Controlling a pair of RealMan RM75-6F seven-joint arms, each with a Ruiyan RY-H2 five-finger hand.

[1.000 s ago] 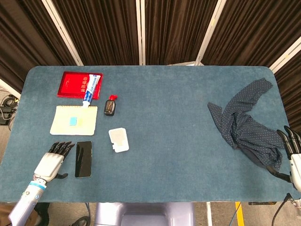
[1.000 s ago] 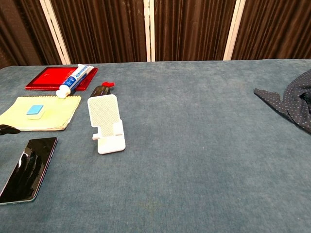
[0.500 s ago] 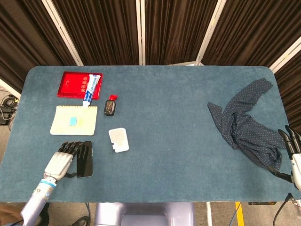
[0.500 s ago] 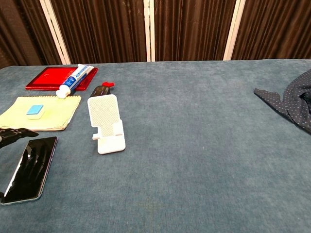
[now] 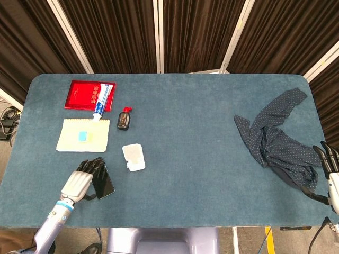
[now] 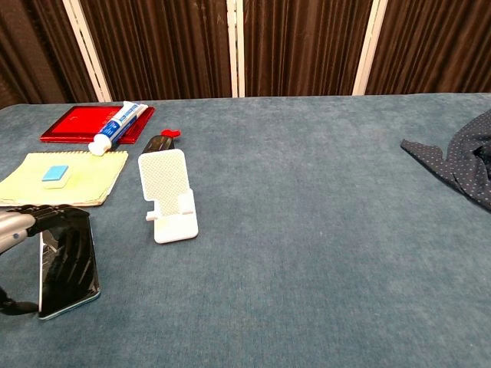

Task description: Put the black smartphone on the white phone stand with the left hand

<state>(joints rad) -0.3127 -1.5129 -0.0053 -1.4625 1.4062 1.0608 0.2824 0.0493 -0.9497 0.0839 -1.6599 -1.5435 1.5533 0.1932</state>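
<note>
The black smartphone point(image 5: 106, 183) lies near the table's front left edge, turned at an angle. In the chest view the smartphone point(image 6: 69, 262) lies flat on the table. My left hand point(image 5: 81, 183) touches it from the left, fingers point(image 6: 37, 212) over the upper edge and thumb beside the left one. The white phone stand point(image 5: 133, 157) sits upright just right of and beyond the phone, a short gap away; the chest view also shows the stand point(image 6: 169, 195). My right hand point(image 5: 329, 170) is held above the table's far right edge, fingers apart, holding nothing.
Behind the phone lies a yellow notepad point(image 5: 83, 135) with a blue eraser point(image 6: 54, 173) on it. Further back are a red book point(image 5: 79, 95), a toothpaste tube point(image 5: 101, 99) and a small black item point(image 5: 124, 119). A dark dotted cloth point(image 5: 278, 138) covers the right side.
My left hand moved right onto the phone and stayed open. The phone has swung round toward the stand and stayed flat on the table. The right hand stayed still.
</note>
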